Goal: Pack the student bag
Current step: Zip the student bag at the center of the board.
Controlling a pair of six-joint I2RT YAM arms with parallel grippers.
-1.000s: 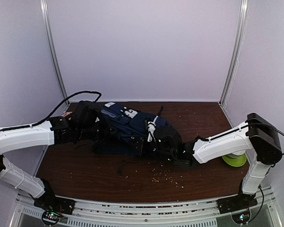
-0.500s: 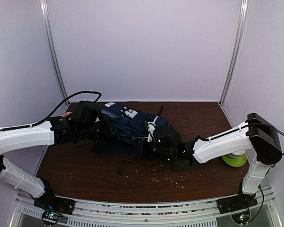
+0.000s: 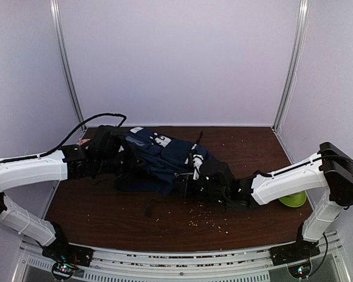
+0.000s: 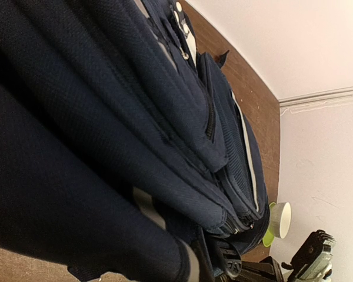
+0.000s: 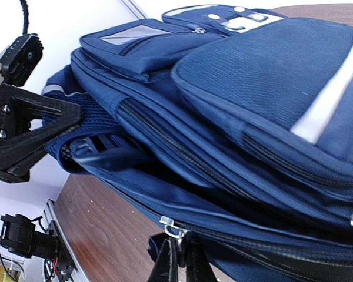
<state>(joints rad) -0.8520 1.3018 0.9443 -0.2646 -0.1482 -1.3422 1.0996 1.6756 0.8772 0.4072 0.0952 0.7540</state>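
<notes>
- Navy-blue cloth with thin white stripes: the student bag lies flat on the brown worktop, in the middle, between the two arms.
- The left hand is pressed together on the cloth at the bag's left end and holds that end.
- The right hand is at the bag's other end, on the near side. Its fingers are pressed together just under the small silver zip pull. It looks like they pinch the tab of that pull, but the tab itself is hidden.
- I think the zip is the step in hand: one hand holds the bag steady while the other works the zip.
- A dark gap shows in the bag's side near the right hand, so the bag does not look shut there.
- I cannot tell if the zip is meant to go open or shut.
- Next, the right hand should slide the pull along the zip line, straight and slow.
- The left hand must hold tight so the cloth stays stretched. If not, the bag may bunch up or the pull may slip out.
- A white cup on a lime-green plate sits by the right arm, apart from the bag.
</notes>
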